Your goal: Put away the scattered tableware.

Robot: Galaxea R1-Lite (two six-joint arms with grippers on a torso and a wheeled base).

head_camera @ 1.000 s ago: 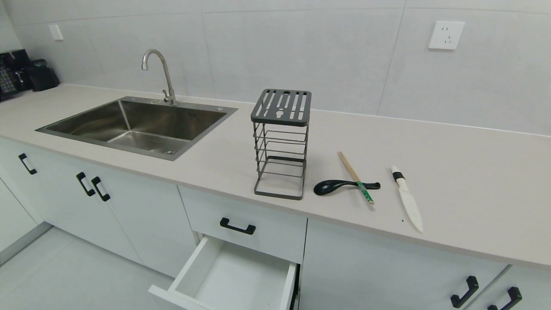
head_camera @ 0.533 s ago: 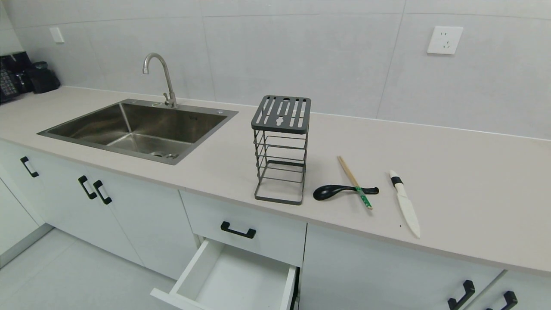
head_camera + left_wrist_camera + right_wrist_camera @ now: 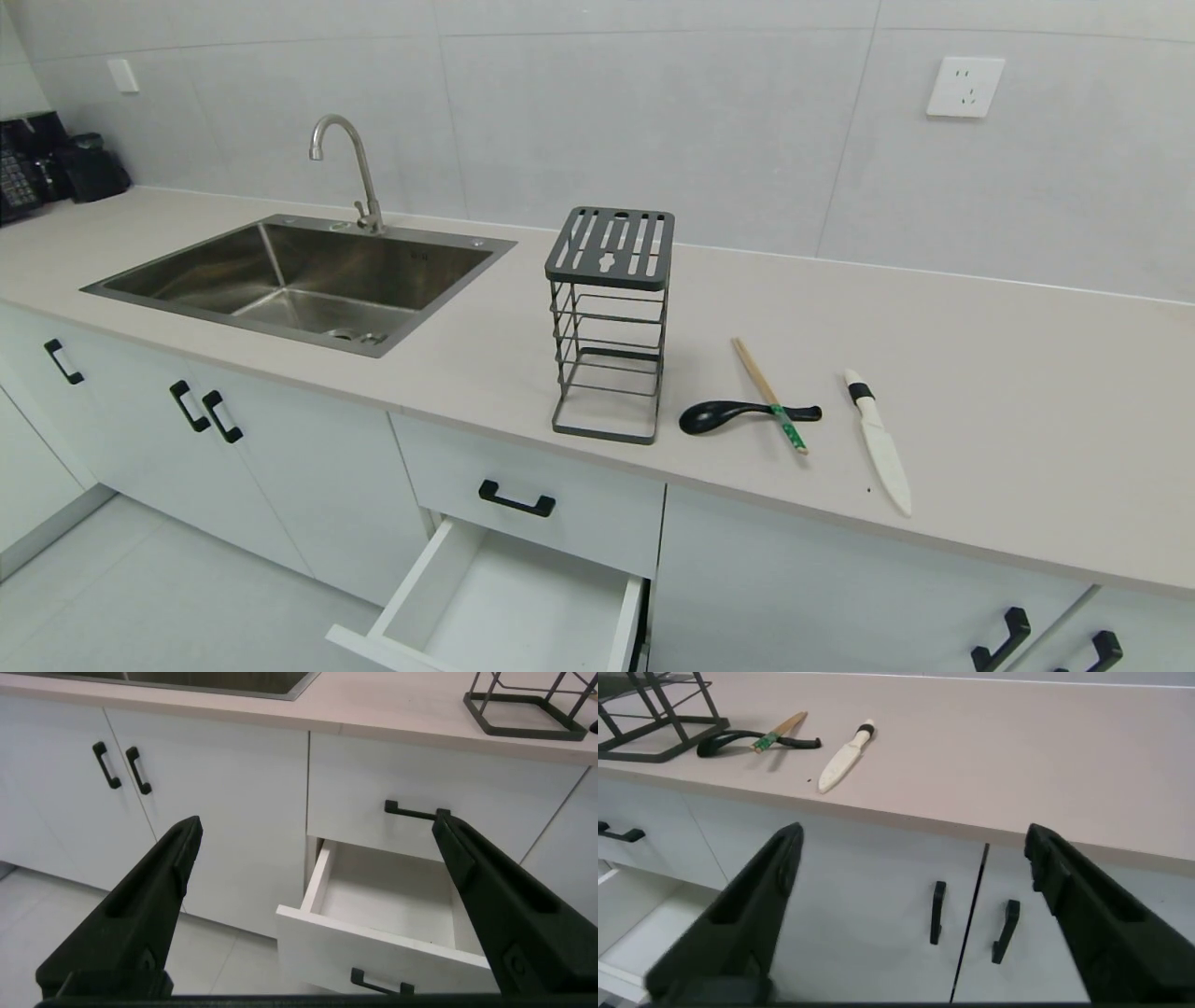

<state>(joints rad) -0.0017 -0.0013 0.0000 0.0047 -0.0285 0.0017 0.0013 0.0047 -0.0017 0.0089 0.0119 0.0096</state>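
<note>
Scattered tableware is all laid flat on the countertop [image 3: 980,373], off to the right of the wire cutlery rack [image 3: 610,322]. A black spoon [image 3: 707,416] is parked just beside the rack's base, and a pair of wooden chopsticks [image 3: 754,371] is laid across the spoon's handle. A white knife [image 3: 879,443] is set a bit further right, close to the front edge. Nothing is slotted into the rack yet, so the job can be judged as barely started.

The left gripper [image 3: 315,826] is held low in front of the cabinets, fingers spread wide with nothing between them. Same deal with the right gripper [image 3: 912,835]: splayed and empty, held below the counter edge on the knife's side, probably so the counter isn't blocked.

A drawer [image 3: 504,607] is pulled out underneath the rack, likely meant as another stash spot. A steel sink [image 3: 373,271] is set in further left.
</note>
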